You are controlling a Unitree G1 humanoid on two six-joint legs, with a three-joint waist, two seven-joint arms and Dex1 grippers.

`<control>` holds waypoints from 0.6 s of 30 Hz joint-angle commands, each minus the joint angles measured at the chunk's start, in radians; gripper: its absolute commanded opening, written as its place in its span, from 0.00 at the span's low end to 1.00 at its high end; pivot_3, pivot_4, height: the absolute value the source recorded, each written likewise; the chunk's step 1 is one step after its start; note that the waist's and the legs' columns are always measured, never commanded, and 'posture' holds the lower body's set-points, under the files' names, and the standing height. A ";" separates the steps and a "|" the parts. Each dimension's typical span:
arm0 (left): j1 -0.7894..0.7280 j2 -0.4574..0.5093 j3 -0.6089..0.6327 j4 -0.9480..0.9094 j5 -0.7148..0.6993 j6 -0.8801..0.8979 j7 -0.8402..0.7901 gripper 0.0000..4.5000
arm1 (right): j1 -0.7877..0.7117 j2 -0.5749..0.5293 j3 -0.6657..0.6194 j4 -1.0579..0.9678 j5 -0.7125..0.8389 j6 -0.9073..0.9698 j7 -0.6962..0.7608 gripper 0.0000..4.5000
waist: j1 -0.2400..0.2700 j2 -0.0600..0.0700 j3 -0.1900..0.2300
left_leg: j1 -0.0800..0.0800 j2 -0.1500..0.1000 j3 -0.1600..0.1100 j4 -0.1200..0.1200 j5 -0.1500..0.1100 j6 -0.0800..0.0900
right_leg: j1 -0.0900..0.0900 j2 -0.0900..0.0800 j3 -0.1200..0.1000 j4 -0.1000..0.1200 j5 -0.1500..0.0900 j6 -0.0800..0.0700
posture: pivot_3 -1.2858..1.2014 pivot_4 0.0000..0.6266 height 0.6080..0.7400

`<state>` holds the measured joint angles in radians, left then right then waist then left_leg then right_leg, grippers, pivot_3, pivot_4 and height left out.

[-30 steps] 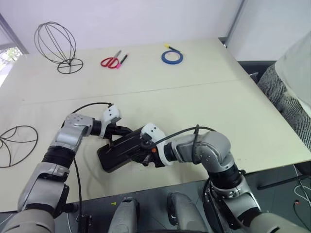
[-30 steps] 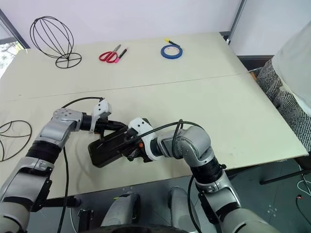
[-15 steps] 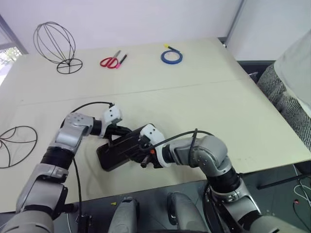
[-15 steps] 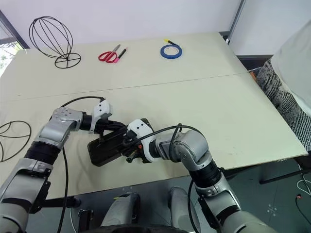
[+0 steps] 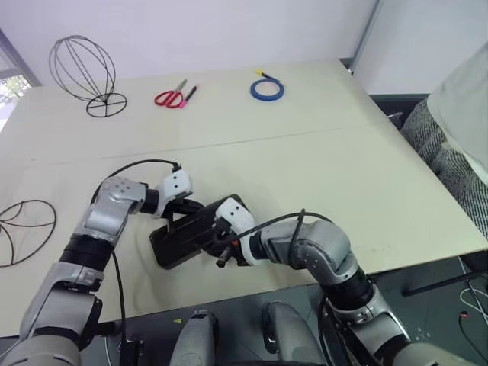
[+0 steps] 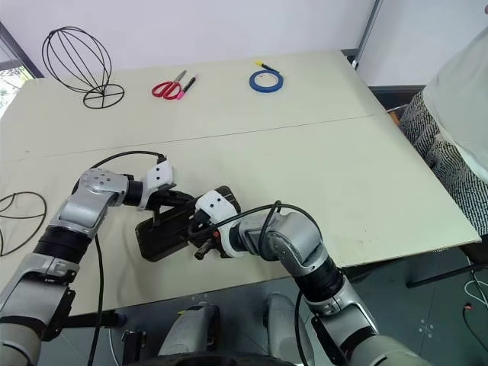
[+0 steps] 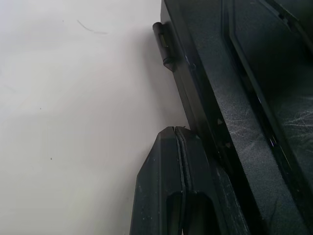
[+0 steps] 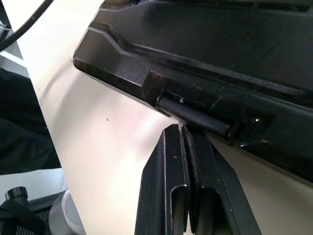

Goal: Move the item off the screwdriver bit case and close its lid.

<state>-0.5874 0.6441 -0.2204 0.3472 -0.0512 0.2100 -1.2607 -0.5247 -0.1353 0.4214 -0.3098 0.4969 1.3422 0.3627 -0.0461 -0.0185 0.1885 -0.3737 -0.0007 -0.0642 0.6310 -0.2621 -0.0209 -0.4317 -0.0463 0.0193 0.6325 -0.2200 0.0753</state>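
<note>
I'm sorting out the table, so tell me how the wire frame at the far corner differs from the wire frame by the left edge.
The far wire frame stands upright on its ring base, its rounded cage raised, at the table's far left corner. The near wire frame seems to lie flat, partly cut off by the picture's edge, so its full shape cannot be told. The far one stands near the red scissors; the near one lies beside the left arm. Both are dark thin wire, off the case.
</note>
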 commanded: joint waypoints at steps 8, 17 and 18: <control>-0.015 -0.089 -0.080 0.113 0.054 -0.077 0.001 0.00 | -0.037 0.022 -0.046 -0.010 -0.072 -0.120 -0.050 0.02 | 0.010 0.000 -0.001 | 0.000 0.000 -0.001 0.001 0.000 0.000 | 0.002 0.000 -0.001 0.000 0.000 0.000 | 0.52 0.24 1.00; -0.147 -0.188 -0.072 0.304 0.102 -0.198 0.010 0.00 | -0.066 0.053 -0.032 0.020 -0.095 -0.142 -0.047 0.02 | 0.025 0.001 -0.002 | 0.001 0.000 -0.001 0.003 0.000 0.000 | 0.003 0.000 -0.002 0.000 0.000 0.000 | 0.52 0.24 1.00; -0.162 -0.196 -0.068 0.328 0.107 -0.213 0.013 0.00 | -0.067 0.048 -0.026 0.017 -0.096 -0.137 -0.042 0.02 | 0.026 0.001 -0.002 | 0.001 0.000 -0.001 0.003 0.000 0.000 | 0.003 0.000 -0.002 0.000 0.000 0.000 | 0.52 0.24 1.00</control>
<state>-0.7661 0.4782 -0.2233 0.6411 0.0272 0.0329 -1.2386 -0.5296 -0.1065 0.4278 -0.2611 0.4348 1.2965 0.3420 -0.0198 -0.0178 0.1866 -0.3730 -0.0010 -0.0658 0.6339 -0.2620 -0.0208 -0.4286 -0.0463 0.0173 0.6326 -0.2198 0.0755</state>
